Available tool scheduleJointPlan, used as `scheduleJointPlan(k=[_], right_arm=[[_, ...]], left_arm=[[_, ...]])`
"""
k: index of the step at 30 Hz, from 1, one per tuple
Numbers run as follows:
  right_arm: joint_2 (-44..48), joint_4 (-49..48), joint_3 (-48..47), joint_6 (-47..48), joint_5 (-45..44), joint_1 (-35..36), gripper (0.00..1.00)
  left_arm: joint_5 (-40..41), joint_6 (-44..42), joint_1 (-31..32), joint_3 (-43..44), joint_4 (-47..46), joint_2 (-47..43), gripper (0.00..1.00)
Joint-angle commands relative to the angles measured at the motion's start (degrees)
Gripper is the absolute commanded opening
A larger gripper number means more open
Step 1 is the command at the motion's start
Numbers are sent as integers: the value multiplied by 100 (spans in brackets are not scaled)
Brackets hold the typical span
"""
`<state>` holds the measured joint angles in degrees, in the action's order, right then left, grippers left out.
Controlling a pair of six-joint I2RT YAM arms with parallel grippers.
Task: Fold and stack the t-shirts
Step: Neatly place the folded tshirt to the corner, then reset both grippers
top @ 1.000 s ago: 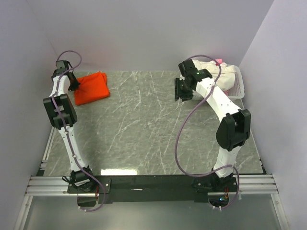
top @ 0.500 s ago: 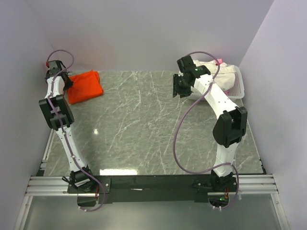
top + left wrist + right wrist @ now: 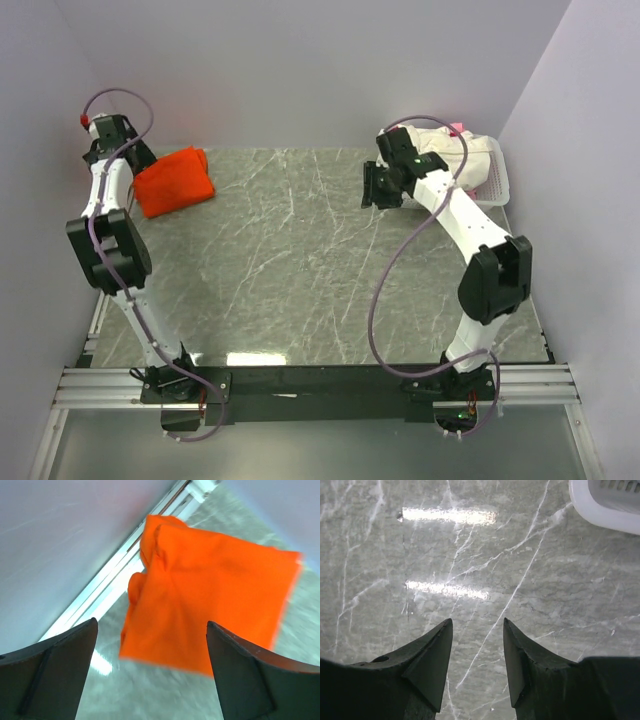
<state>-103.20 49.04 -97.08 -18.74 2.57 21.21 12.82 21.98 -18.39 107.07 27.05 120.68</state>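
From above, the folded orange t-shirt (image 3: pixel 176 180) lay at the far left corner of the table (image 3: pixel 300 260), well apart from the white basket (image 3: pixel 497 178) at the far right. A cream t-shirt (image 3: pixel 440 136) and a pink one (image 3: pixel 458 127) were heaped in that basket, not yet folded. The left gripper (image 3: pixel 132 157) hung just beside the orange one, close to the wall, and the right gripper (image 3: pixel 380 187) hovered over bare table just short of the basket. My worry was the long way between pile and basket: a limp shirt carried across could trail and drag over the stone. The basket's rim stood between the right gripper and the cloth, and a snagged slat might tug the light basket along. Through the left wrist camera the gripper's jaws stood wide with nothing in them and the orange t-shirt lay flat below, one corner bunched beside the metal rail (image 3: pixel 112 592) at the table's edge. A nudge from an arm so near the wall could open the fold or push cloth onto the rail. Through the right wrist camera the jaws were partly open and empty over marbled table, only the basket's corner showing at the upper right.
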Motion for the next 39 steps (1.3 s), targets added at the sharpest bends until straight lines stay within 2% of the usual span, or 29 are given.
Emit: scheduleJointPlan(k=[1, 6, 7, 11, 12, 16, 20, 24, 39], right_arm=[[730, -649, 417, 116, -116, -21, 52], [1336, -1352, 1268, 143, -248, -29, 52], [1416, -1588, 1401, 125, -248, -29, 52], [1890, -2038, 1955, -15, -529, -29, 52], [1961, -2143, 2156, -15, -573, -21, 52], [2303, -2547, 2605, -33, -722, -21, 52], [2427, -2750, 2913, -129, -705, -3, 52], [2541, -2820, 3037, -174, -574, 76, 51], [3165, -3357, 3696, -367, -564, 287, 51]], left_arm=[[685, -61, 432, -657, -244, -1124, 95], [714, -97, 1257, -1871, -288, -2309, 96], [696, -36, 1390, -2326, -392, -2504, 96], [-84, 306, 2092, -3585, -1067, -3585, 96], [-174, 499, 2381, -3996, -1192, -3961, 100], [-482, 947, 3130, -4631, -1649, -4588, 100], [-474, 1124, 3937, -4800, -1677, -4782, 99], [210, 1090, 4449, -4712, -1605, -4808, 99], [247, 755, 4529, -4124, -1598, -4589, 100]])
